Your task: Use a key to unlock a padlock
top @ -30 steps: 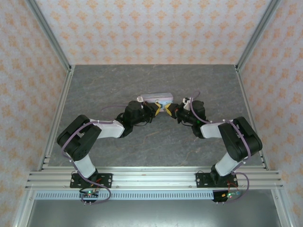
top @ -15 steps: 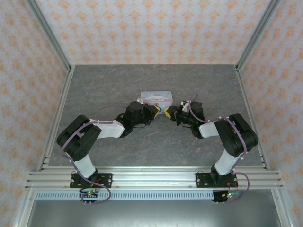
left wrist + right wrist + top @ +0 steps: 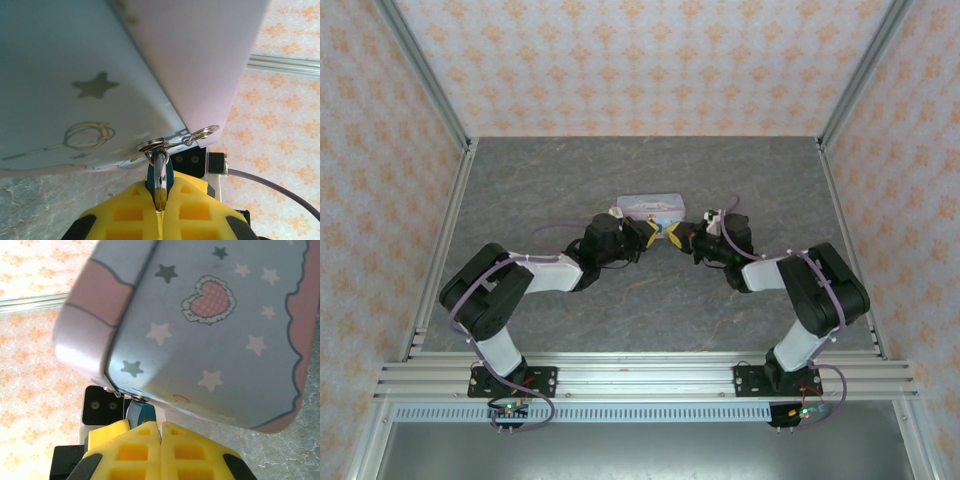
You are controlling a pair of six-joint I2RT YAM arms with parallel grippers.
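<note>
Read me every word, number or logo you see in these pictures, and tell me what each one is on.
No text can be read anywhere.
On the tin: drawings alone, stars and a checked pink heart, no words.
On the padlock: no marking that can be made out.

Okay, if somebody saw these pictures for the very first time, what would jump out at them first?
The pastel blue-and-pink cartoon tin, dotted with stars and a checked heart, sits near the middle of the grey table. Right in front of it the yellow left hand and right hand meet almost tip to tip. Close up, the left hand pinches a tiny blue padlock hooked through the tin's metal clasp.
</note>
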